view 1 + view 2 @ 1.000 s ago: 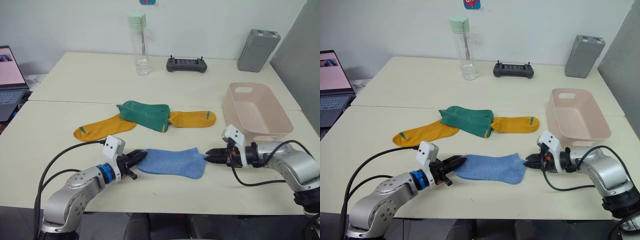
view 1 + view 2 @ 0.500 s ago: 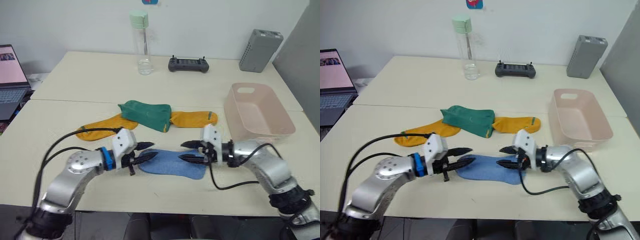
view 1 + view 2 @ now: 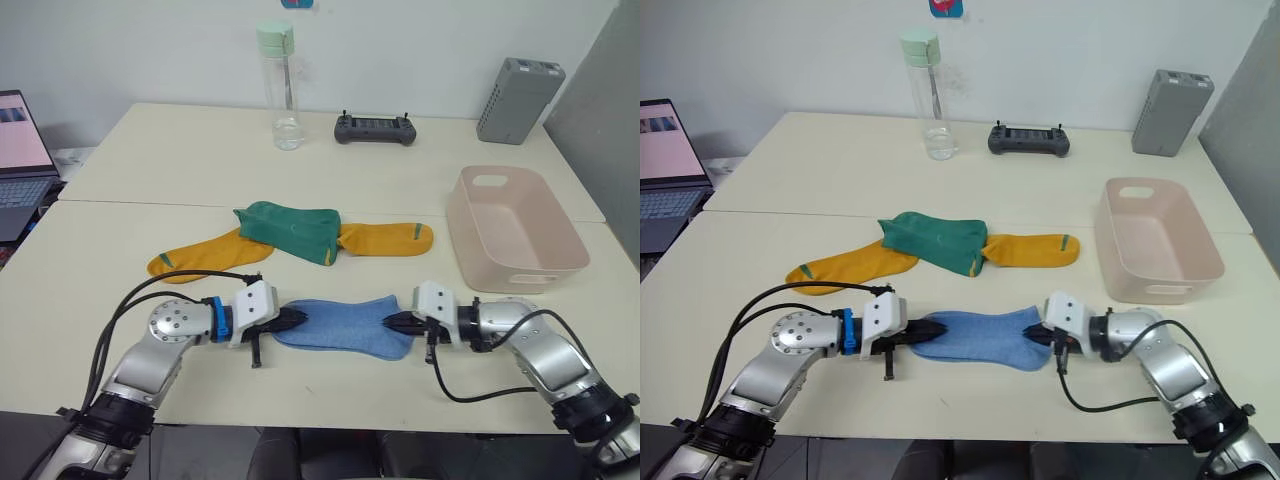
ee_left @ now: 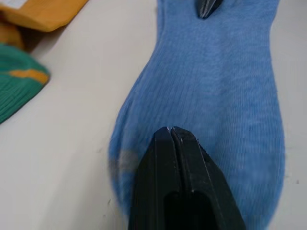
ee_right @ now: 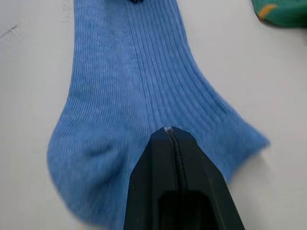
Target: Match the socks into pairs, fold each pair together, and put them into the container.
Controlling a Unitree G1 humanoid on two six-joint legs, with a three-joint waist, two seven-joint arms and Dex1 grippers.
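Two grippers pinching the ends of a blue sock on a cream table

The left gripper point(image 3: 288, 321) and the right gripper point(image 3: 393, 323) are lying low at opposite ends of the blue sock point(image 3: 345, 326), each with its fingers pressed together over the fabric; whether cloth is actually caught between them cannot be told. The sock is lying flat near the table's point(image 3: 150, 160) front edge, with the green socks point(image 3: 290, 230) heaped on the yellow socks point(image 3: 200, 256) just behind it, and the pink bin point(image 3: 515, 228) is sitting open to the right. The likely risk is a slipping grip: thin fabric could be slipping out of the fingertips during a lift or fold, or only the top layer could be rising, leaving the pair splitting apart.
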